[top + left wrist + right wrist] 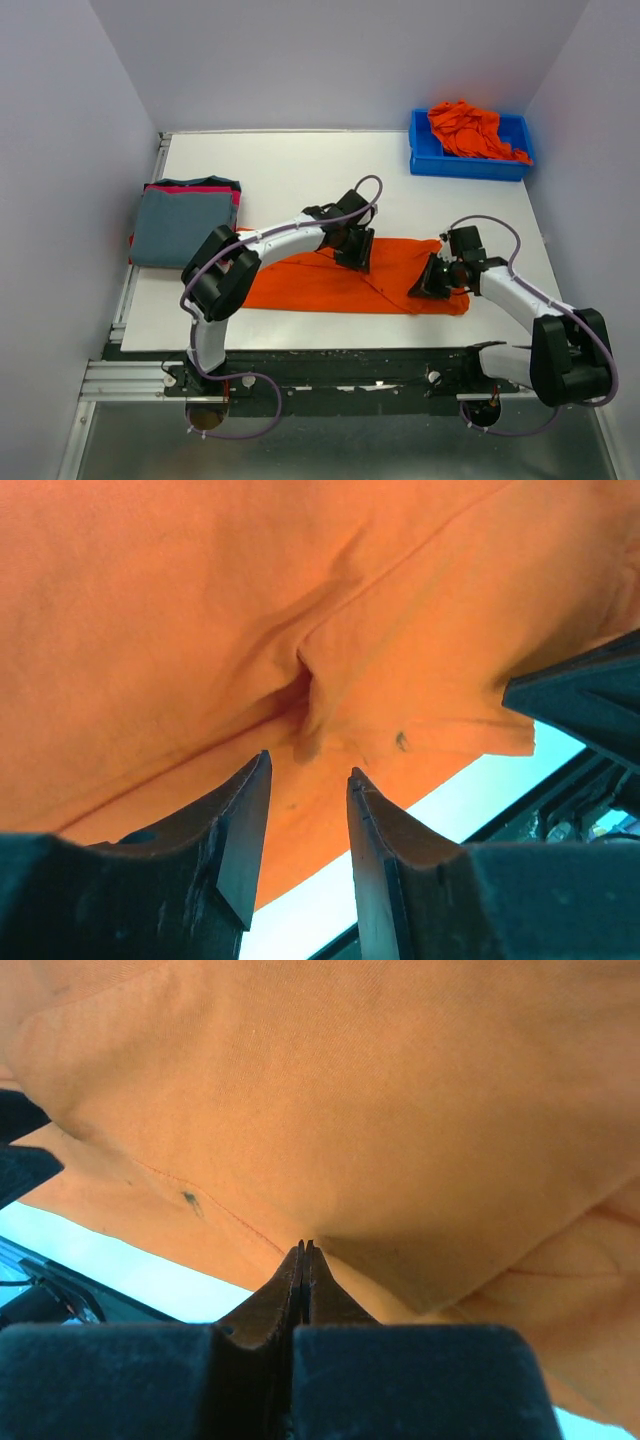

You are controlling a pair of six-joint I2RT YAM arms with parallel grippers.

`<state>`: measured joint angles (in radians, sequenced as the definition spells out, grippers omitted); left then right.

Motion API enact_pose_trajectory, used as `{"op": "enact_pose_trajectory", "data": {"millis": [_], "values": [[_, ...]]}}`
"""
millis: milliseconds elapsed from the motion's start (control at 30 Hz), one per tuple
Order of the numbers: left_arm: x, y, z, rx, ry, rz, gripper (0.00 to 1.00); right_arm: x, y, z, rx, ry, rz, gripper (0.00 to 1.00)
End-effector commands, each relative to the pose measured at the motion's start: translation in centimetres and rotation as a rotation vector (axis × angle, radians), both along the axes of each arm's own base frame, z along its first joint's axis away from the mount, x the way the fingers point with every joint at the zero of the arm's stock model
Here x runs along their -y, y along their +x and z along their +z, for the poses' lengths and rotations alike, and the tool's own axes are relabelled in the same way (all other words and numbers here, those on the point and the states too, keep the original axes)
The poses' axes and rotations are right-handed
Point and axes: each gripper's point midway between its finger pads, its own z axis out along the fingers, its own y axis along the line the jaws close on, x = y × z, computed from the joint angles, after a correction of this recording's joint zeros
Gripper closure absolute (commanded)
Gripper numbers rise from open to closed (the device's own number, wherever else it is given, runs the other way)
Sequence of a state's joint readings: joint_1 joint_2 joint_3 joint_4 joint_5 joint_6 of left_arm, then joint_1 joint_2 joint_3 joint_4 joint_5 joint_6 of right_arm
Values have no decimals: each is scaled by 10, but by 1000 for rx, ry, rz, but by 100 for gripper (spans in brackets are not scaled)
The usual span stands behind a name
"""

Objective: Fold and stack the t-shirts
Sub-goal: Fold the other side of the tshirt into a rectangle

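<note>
Scene: a white desk (300, 170) seen from above; two white-and-black robot arms reach in from its near edge.

Shirt being worked: a bright orange cloth t-shirt (320, 285) lies as a long band across the near middle of the desk, between the two arms; it looks already folded lengthwise, with a slanting crease near its right end; it is not yet a compact packet.

Left tool: the left tool (355, 250) sits low over the band, about midway along; its fingers stand a little apart with nothing between them; wrinkled orange cloth lies just beyond the tips.

Right tool: the right tool (433, 280) is down on the right end of the band; its fingers are pressed fully together; a fold of cloth draws in to the tips, so it appears to pinch the shirt, though the pinch itself is hidden.

Finished pile: near the band's left end, a folded grey-blue cloth t-shirt (180, 225) rests on a folded red-pink cloth t-shirt (195, 187), of which only the edge shows; whether more lie beneath cannot be told.

Waiting: a blue plastic bin (420, 160) in the far right corner holds crumpled orange t-shirts (470, 130); their number cannot be told.

Progress: by my reading, at least two shirts are folded and stacked; the orange one is partway; its crosswise folds, its move onto the pile, and the bin's contents remain.
</note>
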<state>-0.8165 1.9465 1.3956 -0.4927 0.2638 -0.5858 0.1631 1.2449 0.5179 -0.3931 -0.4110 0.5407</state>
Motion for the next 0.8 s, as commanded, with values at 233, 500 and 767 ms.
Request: {"op": "enact_pose_trajectory", "data": {"millis": [233,500,767], "values": [[-53,24,76,235,-30,112,70,38,13,34,134,-182,-169,99],[-136,53,86,436,105,373,100,43,33,30,101,-216,-243,99],[-195,75,50,416,178,571,100,70,66,30,73,-370,-380,99]]}}
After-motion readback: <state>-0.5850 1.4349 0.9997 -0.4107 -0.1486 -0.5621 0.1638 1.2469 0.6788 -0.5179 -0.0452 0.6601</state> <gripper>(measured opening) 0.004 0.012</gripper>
